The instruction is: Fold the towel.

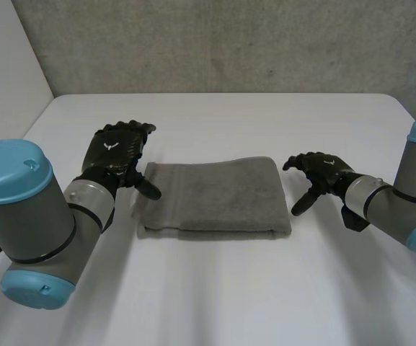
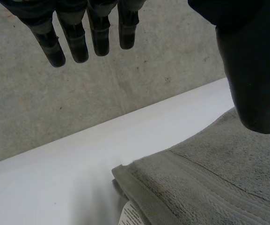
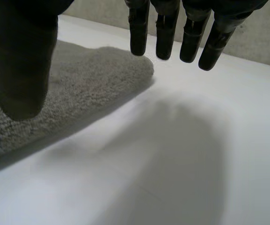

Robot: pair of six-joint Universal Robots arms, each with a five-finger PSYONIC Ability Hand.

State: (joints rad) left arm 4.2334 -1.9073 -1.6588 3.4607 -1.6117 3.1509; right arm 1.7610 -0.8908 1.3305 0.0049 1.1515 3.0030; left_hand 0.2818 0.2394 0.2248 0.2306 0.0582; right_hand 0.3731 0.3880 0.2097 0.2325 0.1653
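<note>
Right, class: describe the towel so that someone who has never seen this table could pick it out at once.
Start at the white table. Near its middle, between the black left hand and right hand, lies the towel, folded into a flat rectangle. It is the one soft grey cloth there, with a small white label at the corner by the left hand.

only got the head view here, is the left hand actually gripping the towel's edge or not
Observer: No. In its wrist view the left hand is open, fingers straight, nothing pinched; its thumb hangs over the grey towel.
Operator: anything odd at that corner
Observer: A white label peeks out from under the towel's corner.
Operator: and the right hand
Observer: The right hand is open too, thumb beside the towel's rounded edge, most fingers over the bare white table.
</note>
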